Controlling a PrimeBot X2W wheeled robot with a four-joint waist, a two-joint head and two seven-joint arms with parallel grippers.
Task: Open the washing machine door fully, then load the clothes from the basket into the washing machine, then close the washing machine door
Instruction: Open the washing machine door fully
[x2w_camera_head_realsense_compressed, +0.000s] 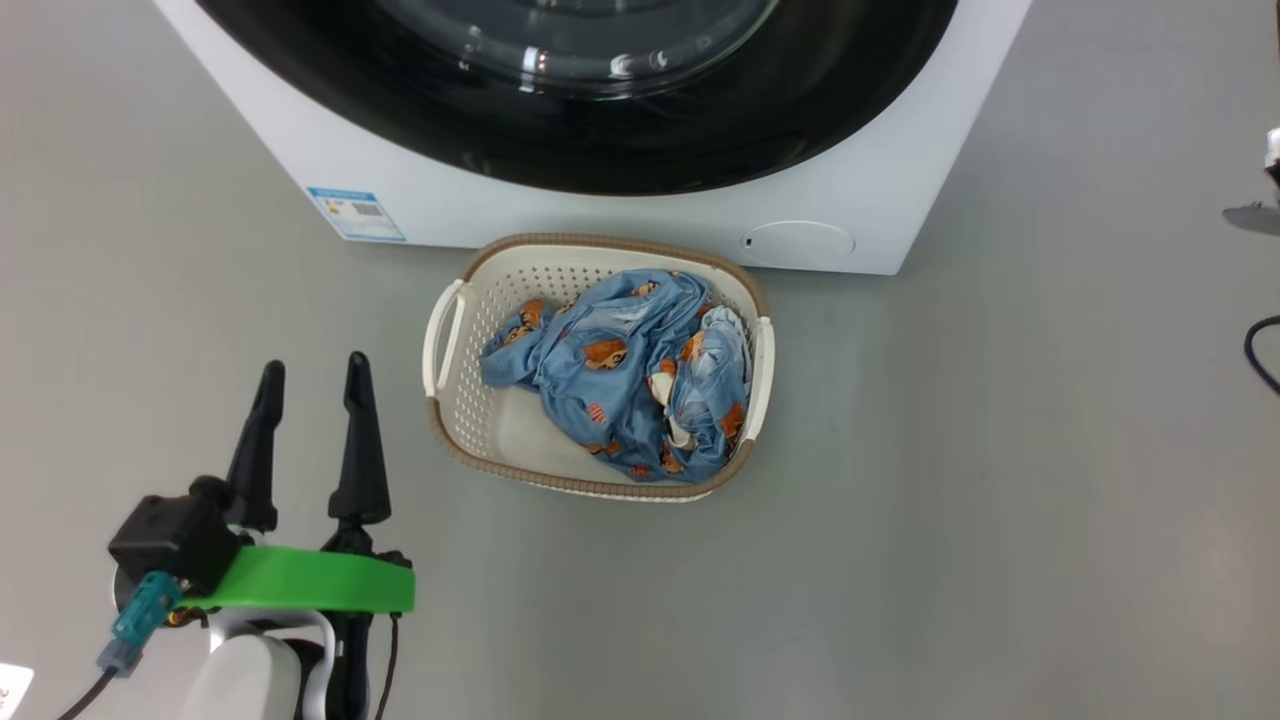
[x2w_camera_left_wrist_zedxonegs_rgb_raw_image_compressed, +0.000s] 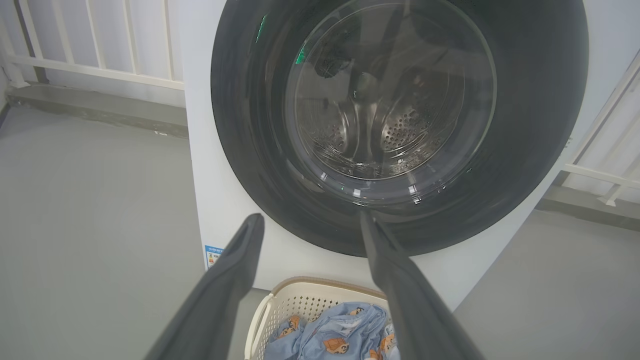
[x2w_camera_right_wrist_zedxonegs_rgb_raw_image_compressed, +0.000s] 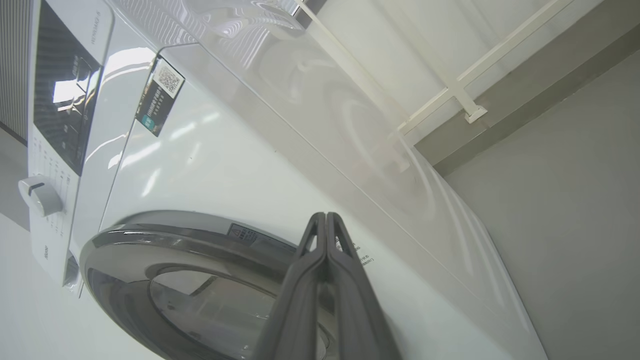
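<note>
Soft blue clothes (x2w_camera_head_realsense_compressed: 620, 380) are lying bunched in the basket (x2w_camera_head_realsense_compressed: 475, 415), just before the washing machine (x2w_camera_head_realsense_compressed: 330, 150). They are looking light and limp, so pinching a raised fold seems best. The left gripper (x2w_camera_head_realsense_compressed: 314, 362) is hanging wide open and empty, left of the basket.

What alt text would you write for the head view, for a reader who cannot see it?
A cream basket holding blue bear-print clothes sits on the grey floor before a white washing machine with a black-rimmed door. The open left gripper hovers at lower left.

Top of the washing machine door (x2w_camera_head_realsense_compressed: 640, 150) beyond the head view's upper edge
</note>
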